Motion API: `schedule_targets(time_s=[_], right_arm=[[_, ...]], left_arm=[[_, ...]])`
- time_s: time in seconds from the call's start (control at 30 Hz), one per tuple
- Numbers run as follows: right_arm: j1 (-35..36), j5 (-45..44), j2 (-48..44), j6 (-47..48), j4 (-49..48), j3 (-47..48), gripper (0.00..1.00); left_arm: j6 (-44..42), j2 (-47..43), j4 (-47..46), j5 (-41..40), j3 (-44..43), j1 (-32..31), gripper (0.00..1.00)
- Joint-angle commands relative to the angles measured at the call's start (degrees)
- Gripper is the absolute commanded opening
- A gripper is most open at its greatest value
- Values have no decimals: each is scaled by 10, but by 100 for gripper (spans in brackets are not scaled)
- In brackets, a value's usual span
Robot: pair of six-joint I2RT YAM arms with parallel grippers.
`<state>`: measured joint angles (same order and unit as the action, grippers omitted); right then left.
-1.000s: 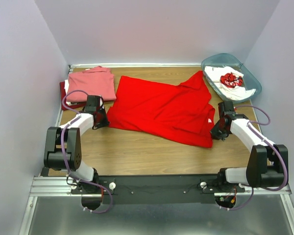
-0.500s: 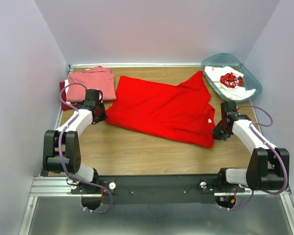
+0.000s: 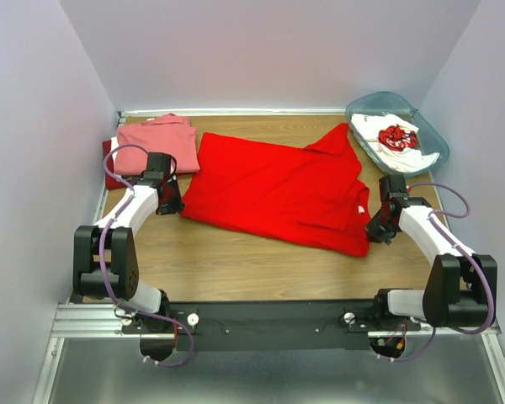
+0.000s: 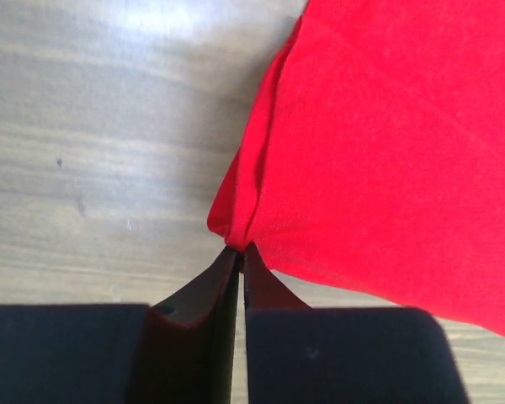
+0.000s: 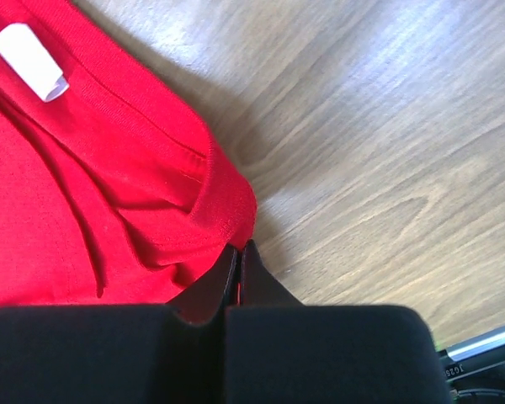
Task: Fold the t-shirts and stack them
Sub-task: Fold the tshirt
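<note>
The left gripper [image 4: 240, 252] is clamped on the near-left corner of the plain bright red cloth t-shirt [image 3: 278, 185], spread on the wooden table [image 3: 236, 261]. Its long axis runs across to the right gripper [image 5: 238, 250], pinching the near-right corner.

The wooden table [image 3: 236, 261] carries a spread red t-shirt [image 3: 278, 185], a dark red shirt [image 3: 109, 156] (a pink one [image 3: 156, 143] atop it) and a teal bin [image 3: 393, 103].

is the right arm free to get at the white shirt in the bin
Probably not yet: the right arm has its jaws shut on the red shirt. The white shirt lies uncovered in the teal bin nearby.
</note>
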<state>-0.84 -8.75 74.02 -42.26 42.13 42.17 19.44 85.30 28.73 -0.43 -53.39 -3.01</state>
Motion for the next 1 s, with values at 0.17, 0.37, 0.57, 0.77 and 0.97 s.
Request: schedule_targets(time_s=[0.17,0.37,0.57,0.77,0.97], right_arm=[[-6,-68,2,12,41,39,64],[2,-1,-43,55,-4,63,63],[32,102,-34,44,-82,31,59],[71,123,-19,24,-111,5,56],[83,116,-5,10,-122,-16,45]], left_arm=[[-6,-30,55,-19,-19,2,69],[3,-22,34,-19,-52,-46,70],[48,18,-12,35,-97,-136,71],[67,63,-55,77,-88,-159,72],[79,85,-93,92,-49,-164,73]])
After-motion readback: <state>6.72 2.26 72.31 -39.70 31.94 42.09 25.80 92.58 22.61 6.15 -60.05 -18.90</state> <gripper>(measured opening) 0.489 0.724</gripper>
